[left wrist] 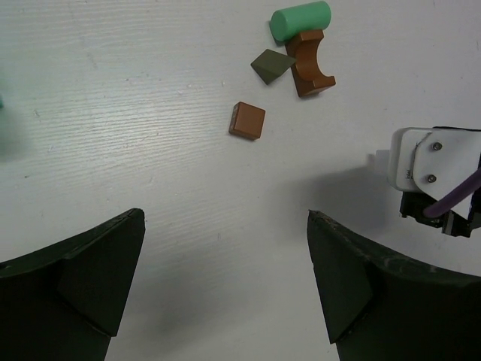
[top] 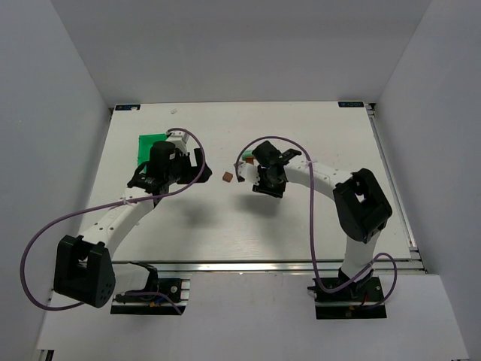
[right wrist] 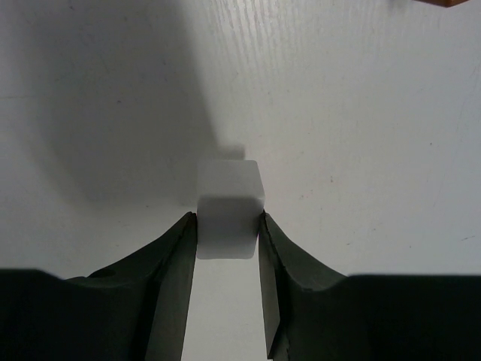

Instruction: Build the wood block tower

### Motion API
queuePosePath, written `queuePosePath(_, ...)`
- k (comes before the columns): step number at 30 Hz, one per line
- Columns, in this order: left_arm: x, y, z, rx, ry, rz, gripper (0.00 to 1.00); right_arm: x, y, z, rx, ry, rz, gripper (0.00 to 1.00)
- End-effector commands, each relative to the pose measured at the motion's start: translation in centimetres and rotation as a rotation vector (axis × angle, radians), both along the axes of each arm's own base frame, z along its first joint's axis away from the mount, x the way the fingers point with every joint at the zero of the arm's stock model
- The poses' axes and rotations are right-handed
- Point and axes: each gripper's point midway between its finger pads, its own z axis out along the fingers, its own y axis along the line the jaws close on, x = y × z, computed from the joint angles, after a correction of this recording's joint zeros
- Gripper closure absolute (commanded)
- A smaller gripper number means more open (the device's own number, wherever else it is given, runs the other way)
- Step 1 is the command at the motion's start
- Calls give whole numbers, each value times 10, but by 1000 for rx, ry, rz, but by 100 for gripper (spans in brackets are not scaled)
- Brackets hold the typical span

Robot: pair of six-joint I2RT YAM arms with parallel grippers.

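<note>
No stacked tower shows; the blocks lie loose. In the left wrist view a brown cube (left wrist: 247,120) lies on the table, with a green cylinder (left wrist: 300,20), a brown arch (left wrist: 310,64) and an olive triangular block (left wrist: 272,65) clustered beyond it. The brown cube (top: 228,177) also shows from above, between the two grippers. My left gripper (left wrist: 225,218) is open and empty, short of the brown cube; from above the left gripper (top: 200,167) is left of it. My right gripper (right wrist: 228,226) is shut on a whitish cube (right wrist: 229,203), held over the table just right of the brown cube.
A green plastic bin (top: 150,143) stands at the back left behind the left arm. Part of the right gripper's white housing (left wrist: 432,162) shows at the right of the left wrist view. The table's side walls (top: 75,150) rise on both sides.
</note>
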Motion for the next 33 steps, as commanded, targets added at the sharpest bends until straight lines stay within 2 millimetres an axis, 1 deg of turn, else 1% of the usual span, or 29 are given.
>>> queuePosePath(1,-1,6,-3,21,-7,6,2,21,3,15,-3,-54,24,100)
queuePosePath(2,-1,5,-4,23,-6,3,2,23,3,9,-14,-43,23,100)
queuePosePath(6,-2,5,-8,28,2,-4,2,26,2,0,-10,-11,21,100)
queuePosePath(7,-2,5,-9,29,5,-4,2,26,3,-1,-5,-7,22,99)
queuePosePath(8,-2,5,-9,29,5,-6,2,27,4,-3,-4,2,24,96)
queuePosePath(9,-1,5,-10,30,8,-6,2,28,4,-4,1,5,20,91)
queuePosePath(10,-1,5,-10,31,9,-6,2,28,5,-4,4,10,22,82)
queuePosePath(11,-1,5,-10,31,11,-6,2,29,6,-5,8,11,20,77)
queuePosePath(13,0,4,-11,33,13,-11,2,31,6,-5,14,10,20,72)
queuePosePath(14,0,4,-12,32,15,-12,2,32,7,-4,18,7,17,68)
queuePosePath(15,0,3,-11,31,15,-13,2,34,7,-3,23,3,10,63)
queuePosePath(16,0,3,-11,31,14,-13,2,35,8,-2,27,-2,5,55)
queuePosePath(18,0,4,-11,33,14,-14,2,40,11,4,40,-22,-10,49)
queuePosePath(19,0,4,-12,33,14,-14,2,41,11,6,45,-25,-19,42)
queuePosePath(21,0,3,-10,30,10,-15,2,45,15,12,68,-49,-29,38)
queuePosePath(22,0,3,-10,29,9,-16,2,47,16,15,78,-59,-33,28)
queuePosePath(24,0,3,-10,29,9,-17,2,51,22,25,119,-85,-48,27)
queuePosePath(25,0,3,-10,29,9,-17,2,54,25,32,140,-104,-58,20)
queuePosePath(26,0,3,-9,28,8,-16,2,56,28,36,167,-115,-94,16)
queuePosePath(28,0,3,-8,24,3,-13,2,70,41,49,255,-167,-154,11)
queuePosePath(29,1,3,-7,20,1,-10,2,72,47,51,313,-157,-255,11)
queuePosePath(30,0,3,-6,18,0,-7,2,84,51,57,351,-194,-337,11)
queuePosePath(31,1,3,-5,15,-2,-6,2,88,54,57,375,-185,-411,11)
queuePosePath(32,1,3,-5,14,-1,-5,2,97,61,57,397,-179,-483,11)
queuePosePath(33,1,3,-4,13,-2,-3,2,101,61,50,414,-164,-619,11)
